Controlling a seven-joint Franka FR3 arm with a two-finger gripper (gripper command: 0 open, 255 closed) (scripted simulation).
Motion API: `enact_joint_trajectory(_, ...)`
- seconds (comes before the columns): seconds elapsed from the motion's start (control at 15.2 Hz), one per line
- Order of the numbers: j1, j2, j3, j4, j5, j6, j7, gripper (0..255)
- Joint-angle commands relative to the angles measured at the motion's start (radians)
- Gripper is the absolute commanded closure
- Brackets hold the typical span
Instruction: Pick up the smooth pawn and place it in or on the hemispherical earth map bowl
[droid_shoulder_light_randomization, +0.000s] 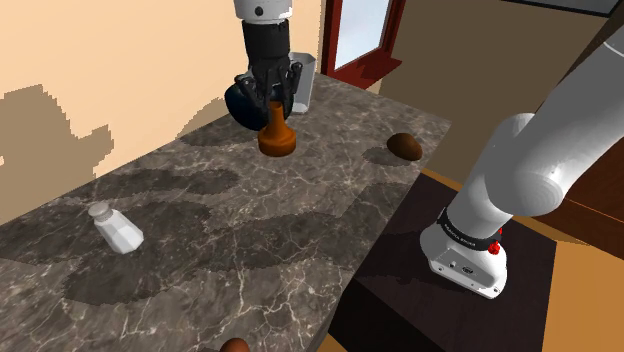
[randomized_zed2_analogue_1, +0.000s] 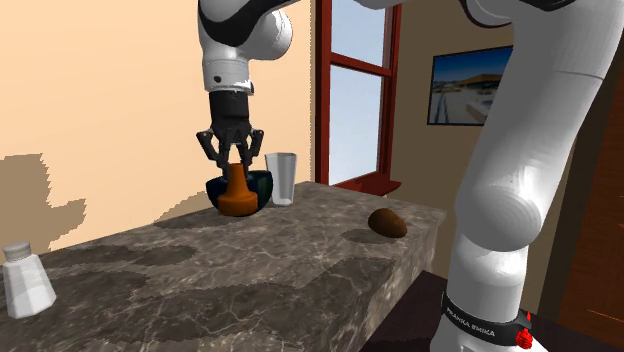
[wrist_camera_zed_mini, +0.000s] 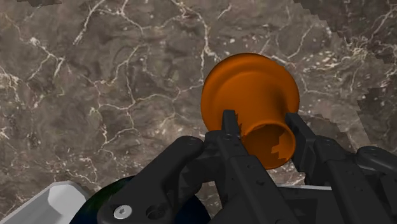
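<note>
Clasping the narrow upper part of the orange pawn (droid_shoulder_light_randomization: 276, 140) between its two black fingers, the gripper (droid_shoulder_light_randomization: 272, 103) hangs straight down from the white arm over the far end of the dark marble counter (droid_shoulder_light_randomization: 200, 250). In the wrist view the fingers (wrist_camera_zed_mini: 229, 121) press on either side of the pawn (wrist_camera_zed_mini: 248, 89), whose flared round base faces the stone below. Its base sits at counter level; whether it touches the surface cannot be told. The pawn stands upright just in front of the dark, blue-green bowl (randomized_zed2_analogue_1: 262, 188), which rests on the counter close behind the gripper (randomized_zed2_analogue_1: 237, 160). A clear glass (randomized_zed2_analogue_1: 281, 178) stands upright beside the bowl, toward the red-framed window (randomized_zed2_analogue_1: 355, 90). A brown rounded object (droid_shoulder_light_randomization: 404, 146) lies near the counter's edge, well apart from the pawn (randomized_zed2_analogue_1: 238, 200). A white shaker (droid_shoulder_light_randomization: 117, 227) stands alone at the counter's other end, toward the shoulder view's left
</note>
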Motion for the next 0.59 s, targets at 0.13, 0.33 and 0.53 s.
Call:
enact_joint_trajectory(0.13,0.0,-0.006,-0.001,0.049,0.0,-0.054,0.004,255)
enact_joint_trajectory(0.33,-0.001,-0.007,-0.003,0.088,-0.001,-0.095,0.006,255)
enact_joint_trajectory(0.53,-0.002,-0.006,-0.004,0.13,-0.002,-0.135,0.008,255)
